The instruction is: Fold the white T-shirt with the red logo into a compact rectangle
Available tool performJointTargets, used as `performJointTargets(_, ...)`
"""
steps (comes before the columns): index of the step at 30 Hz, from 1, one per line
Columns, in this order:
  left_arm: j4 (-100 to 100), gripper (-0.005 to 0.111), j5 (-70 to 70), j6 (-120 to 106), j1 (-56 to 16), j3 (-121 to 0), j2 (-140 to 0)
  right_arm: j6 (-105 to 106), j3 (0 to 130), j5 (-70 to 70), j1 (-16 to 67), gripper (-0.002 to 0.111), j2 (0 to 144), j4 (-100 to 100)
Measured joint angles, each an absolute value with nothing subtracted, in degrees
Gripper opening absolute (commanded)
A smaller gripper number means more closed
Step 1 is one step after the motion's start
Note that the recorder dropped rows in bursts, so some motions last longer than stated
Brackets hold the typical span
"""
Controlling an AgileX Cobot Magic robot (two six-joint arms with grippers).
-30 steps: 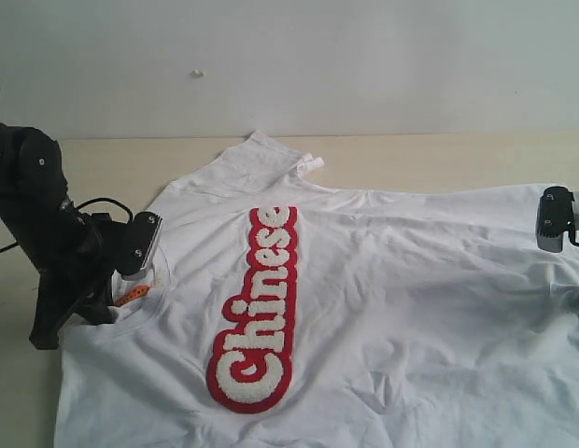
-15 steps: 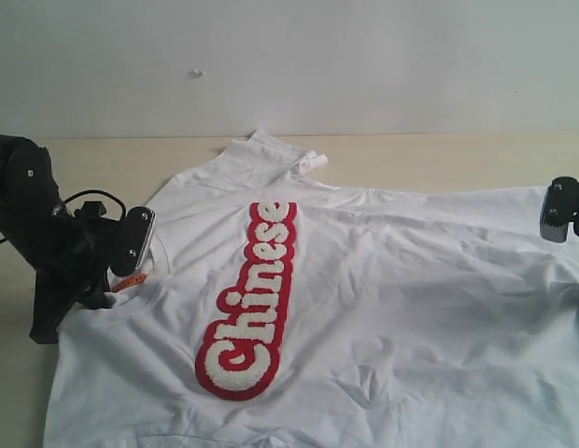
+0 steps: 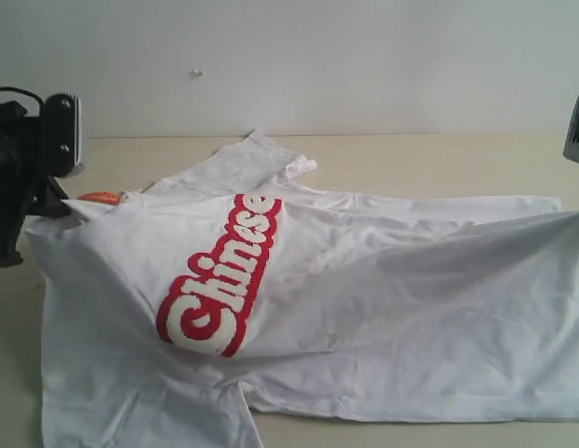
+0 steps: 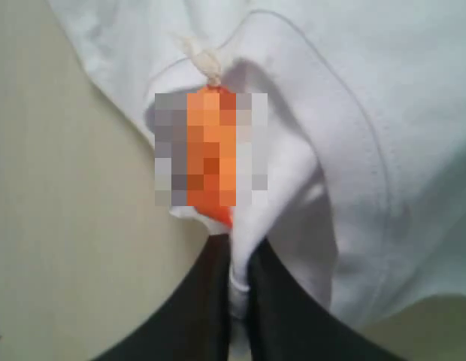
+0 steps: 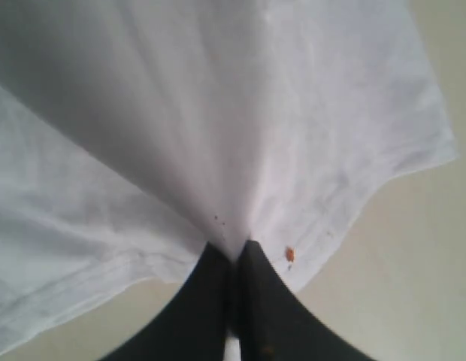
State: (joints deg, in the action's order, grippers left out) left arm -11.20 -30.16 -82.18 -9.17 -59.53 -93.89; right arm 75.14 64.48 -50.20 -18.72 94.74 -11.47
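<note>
Both end effectors (image 4: 239, 280) (image 5: 235, 259) pinch the white T-shirt (image 3: 383, 308), whose red logo (image 3: 219, 280) reads "Chinese".

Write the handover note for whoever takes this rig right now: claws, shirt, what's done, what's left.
Left claw: shut on the white T-shirt at the collar, beside the orange tag.
Right claw: shut on a hemmed edge at the shirt's other end.
Shirt: raised at both gripped ends and stretched between them, with the rest lying on the table. The red logo faces up on the raised part.
Done: both grips made, shirt lifted.
Left: no finished fold shows; lay the shirt over and fold it into a compact rectangle.
</note>
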Motion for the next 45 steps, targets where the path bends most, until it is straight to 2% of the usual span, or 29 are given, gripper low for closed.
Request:
performJointTargets(9, -11.9, 0.0, -33.8, -80.5, -7.1, -61.2, -83.4, 77.6, 69.0, -57.3, -18.7, 0.0, 85.9, -20.6)
performJointTargets(23, -11.9, 0.0, -33.5, -60.7, 2.9, -63.2, -69.4, 71.3, 74.9, -66.6, -18.7, 0.0, 77.1, -24.5)
performJointTargets(31, -11.4, 0.0, -37.7, -57.9, 3.3, -63.2, -66.2, 70.7, 74.9, -68.3, -18.7, 0.0, 75.1, -30.2)
performJointTargets(37, -5.2, 0.0, -37.9, -44.9, 3.3, -64.9, -63.3, 70.7, 74.9, -67.5, -18.7, 0.0, 74.2, -32.9)
performJointTargets(45, -2.5, 0.0, -37.9, -38.5, 3.3, -65.0, -56.7, 69.3, 74.9, -65.6, -18.7, 0.0, 69.2, -40.1)
